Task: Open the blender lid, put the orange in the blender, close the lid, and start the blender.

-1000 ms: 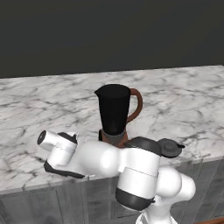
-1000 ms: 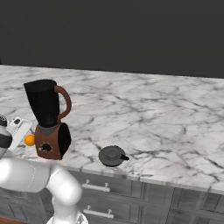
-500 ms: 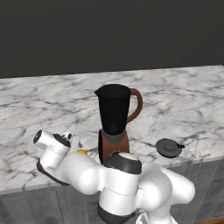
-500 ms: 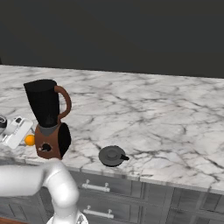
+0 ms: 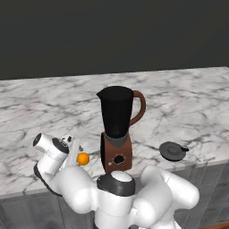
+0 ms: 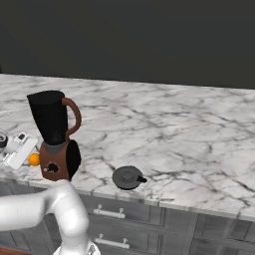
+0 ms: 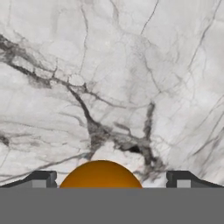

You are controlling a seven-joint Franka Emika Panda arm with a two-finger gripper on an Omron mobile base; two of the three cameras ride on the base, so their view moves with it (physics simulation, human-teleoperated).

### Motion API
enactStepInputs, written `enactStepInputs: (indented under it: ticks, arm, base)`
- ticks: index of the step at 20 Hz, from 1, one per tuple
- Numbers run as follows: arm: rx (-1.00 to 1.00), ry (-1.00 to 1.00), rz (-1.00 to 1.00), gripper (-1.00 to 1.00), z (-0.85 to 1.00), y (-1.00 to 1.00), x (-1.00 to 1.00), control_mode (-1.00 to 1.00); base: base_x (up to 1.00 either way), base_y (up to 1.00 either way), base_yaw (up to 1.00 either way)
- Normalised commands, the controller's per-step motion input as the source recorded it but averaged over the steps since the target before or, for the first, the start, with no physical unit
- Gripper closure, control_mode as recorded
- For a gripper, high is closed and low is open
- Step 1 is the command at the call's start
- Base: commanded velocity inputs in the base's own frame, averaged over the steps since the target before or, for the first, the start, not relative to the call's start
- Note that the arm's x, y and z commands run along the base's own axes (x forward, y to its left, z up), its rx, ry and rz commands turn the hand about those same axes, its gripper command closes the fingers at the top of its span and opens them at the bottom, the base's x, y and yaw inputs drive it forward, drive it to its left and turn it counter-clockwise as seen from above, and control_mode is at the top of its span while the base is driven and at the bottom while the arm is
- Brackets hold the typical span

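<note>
Long white marble counter point(image 5: 188, 103) veined in grey, running left to right. Behind it, at the far side, a plain dark wall point(image 6: 149, 40), unlit. Below the near edge, grey drawers point(image 6: 129, 219) with pale bar handles point(image 6: 107, 212), possibly metal.

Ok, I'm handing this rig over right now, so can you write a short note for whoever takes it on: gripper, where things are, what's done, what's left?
Gripper: open, fingertips either side of the small bright orange ball, not closed on it.
Orange: on the marble counter, left of the blender's reddish-brown base.
Tall dark blender jar with curved brown handle: upright on its base, top uncovered.
Round dark-grey lid with centre knob: flat on the counter, to the blender's right, near the front edge.
Done: lid off.
Left: grasp orange, drop it into the jar, refit lid, turn the black dial.
</note>
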Motion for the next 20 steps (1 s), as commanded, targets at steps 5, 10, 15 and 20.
enactStepInputs:
  ticks: [5,10,15,20]
  arm:
    - [0.00,0.00,0.02,-1.00,-0.30,-0.32,-0.10,-1.00]
    - [0.00,0.00,0.00,-1.00,-0.31,-0.37,-0.34,-1.00]
    - [0.00,0.00,0.00,-1.00,-0.25,-0.26,-0.30,-1.00]
    - [0.00,0.00,0.00,1.00,-0.27,-0.19,-0.15,-1.00]
  base:
    - [0.00,0.00,0.00]
    - [0.00,0.00,0.00]
    - [0.00,0.00,0.00]
    - [0.00,0.00,0.00]
